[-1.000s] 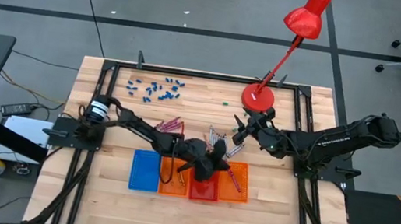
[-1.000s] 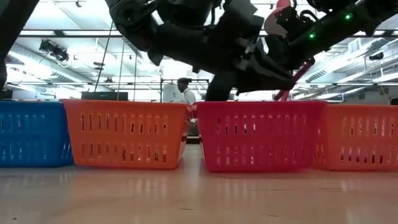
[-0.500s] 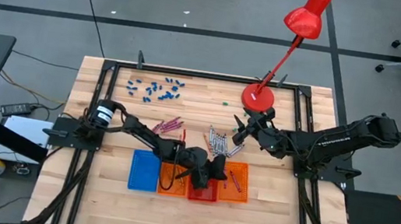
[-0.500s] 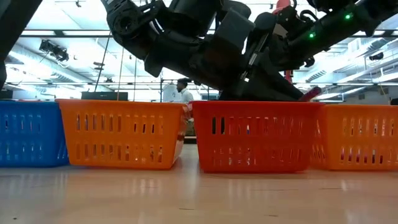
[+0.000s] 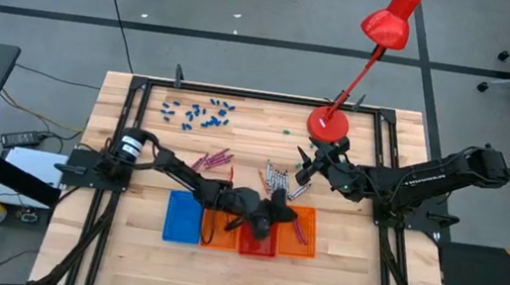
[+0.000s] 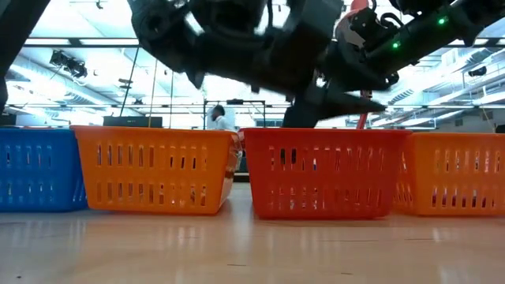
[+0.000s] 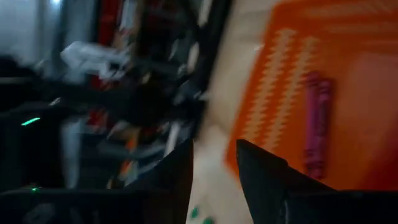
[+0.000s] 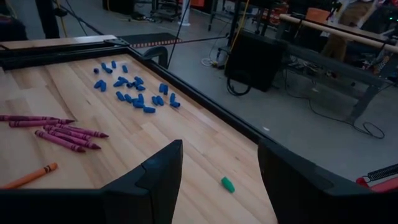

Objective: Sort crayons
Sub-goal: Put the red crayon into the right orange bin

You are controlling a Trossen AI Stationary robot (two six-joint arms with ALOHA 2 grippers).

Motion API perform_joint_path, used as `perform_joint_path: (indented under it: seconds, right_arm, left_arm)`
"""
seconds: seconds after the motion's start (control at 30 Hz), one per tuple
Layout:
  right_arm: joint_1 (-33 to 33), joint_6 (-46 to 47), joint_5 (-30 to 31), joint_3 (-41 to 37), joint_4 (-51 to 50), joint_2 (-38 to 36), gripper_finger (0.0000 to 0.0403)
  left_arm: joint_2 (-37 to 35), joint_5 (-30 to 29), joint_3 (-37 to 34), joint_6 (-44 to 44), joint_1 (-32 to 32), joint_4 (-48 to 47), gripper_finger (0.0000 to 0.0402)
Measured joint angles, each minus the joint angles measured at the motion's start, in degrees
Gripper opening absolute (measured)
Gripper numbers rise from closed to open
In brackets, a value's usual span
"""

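Observation:
My left gripper (image 5: 282, 212) hangs over the red tray (image 5: 257, 246) and the right orange tray (image 5: 305, 242). It is open, and nothing sits between its fingers (image 7: 267, 180). Two magenta crayons (image 7: 316, 124) lie flat on the right orange tray's floor. More magenta crayons (image 5: 215, 161) and grey crayons (image 5: 277, 179) lie loose on the table, and an orange crayon (image 8: 28, 176) lies near them. My right gripper (image 5: 309, 166) waits open by the lamp base, holding nothing.
A blue tray (image 5: 184, 219) and a second orange tray (image 5: 218, 229) stand to the left of the red one, near the front edge. Stubby blue bits (image 5: 197, 111) lie at the far left. A green bit (image 8: 228, 184) and the red lamp's base (image 5: 327, 125) are at the back.
My left gripper has shifted a little toward the table's near edge above the red and right orange trays, and it has rolled about its own axis. The magenta-red tip seen at its fingertips in the low view half a second ago is gone.

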Motion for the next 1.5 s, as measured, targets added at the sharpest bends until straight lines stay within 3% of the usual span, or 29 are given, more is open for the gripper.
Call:
perform_joint_path:
  seconds: [0.17,0.4,0.53,0.87,1.2,1.33,1.5]
  right_arm:
    - [0.00,0.03,0.02,0.00,-1.04,0.00,0.0213]
    - [0.21,0.40,0.02,0.00,-1.66,0.00,0.0213]
    - [0.44,2.32,-1.33,0.00,-2.46,0.00,0.0213]
    - [-1.74,10.15,-13.41,0.00,-6.41,0.00,0.0213]
    - [-1.50,10.92,-15.43,0.00,-6.21,0.02,0.0213]
    - [-0.74,10.93,-15.43,0.00,-6.21,0.03,0.0213]
    - [-0.26,10.92,-15.43,0.00,-6.14,0.04,0.0213]
  left_arm:
    - [-3.69,-9.07,-0.17,-0.07,-1.31,-3.38,0.0121]
    - [-12.85,-12.67,-0.17,-14.56,2.42,-27.17,0.0104]
    - [-17.51,-12.19,-0.17,-23.77,4.63,-39.75,0.0084]
    - [-20.84,-6.41,-0.24,-40.07,9.10,-66.25,0.0031]
    - [-20.89,-4.85,-0.24,-48.35,10.42,-81.61,0.0011]
    - [-20.89,-4.19,-0.24,-53.63,14.05,-86.86,0.0011]
    - [-20.89,1.42,-0.24,-62.93,20.97,-89.12,0.0012]
